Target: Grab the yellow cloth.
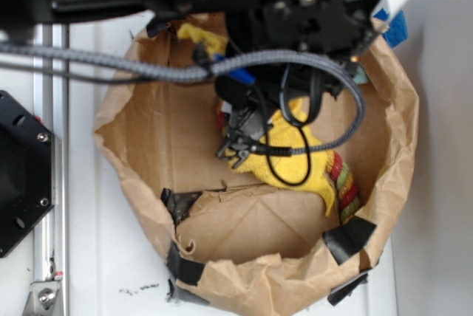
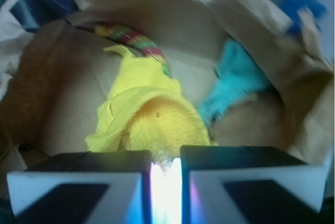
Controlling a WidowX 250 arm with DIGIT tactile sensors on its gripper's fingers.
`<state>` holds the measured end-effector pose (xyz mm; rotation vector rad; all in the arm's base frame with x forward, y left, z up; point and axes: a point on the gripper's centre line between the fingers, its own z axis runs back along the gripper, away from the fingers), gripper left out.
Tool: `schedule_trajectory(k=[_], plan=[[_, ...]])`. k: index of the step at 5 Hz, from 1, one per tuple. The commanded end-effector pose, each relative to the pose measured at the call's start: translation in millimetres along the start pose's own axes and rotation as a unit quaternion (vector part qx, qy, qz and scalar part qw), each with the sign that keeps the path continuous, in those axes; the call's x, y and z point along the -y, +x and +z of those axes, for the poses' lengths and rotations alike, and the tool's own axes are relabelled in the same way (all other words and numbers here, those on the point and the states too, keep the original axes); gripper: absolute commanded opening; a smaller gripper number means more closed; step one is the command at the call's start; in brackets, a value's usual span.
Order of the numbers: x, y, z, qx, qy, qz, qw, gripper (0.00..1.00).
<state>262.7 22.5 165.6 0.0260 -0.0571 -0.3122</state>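
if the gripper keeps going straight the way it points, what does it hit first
Most likely the bright yellow terry cloth, bunched directly ahead of the gripper; its nearly closed jaws may already pinch an edge, though blur hides contact.

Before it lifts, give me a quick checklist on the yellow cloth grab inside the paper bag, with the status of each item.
1. Gripper closed: ok, the wrist view shows the jaws nearly together with a thin bright gap.
2. Yellow cloth caught between the fingers: cannot tell; it bunches right at the tips, but the pinch itself is hidden.
3. Teal cloth out of the grip: ok, it lies off to the side.
4. Striped rope free of the yellow cloth: cannot tell; it lies against the cloth's far edge.
5. Paper bag wall clear of the fingers: ok.
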Motion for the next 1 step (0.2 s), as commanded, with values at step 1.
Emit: schedule_trajectory(k=[1], plan=[[23.8, 13.9, 17.9, 0.032, 0.041, 0.027, 0.998, 0.00]])
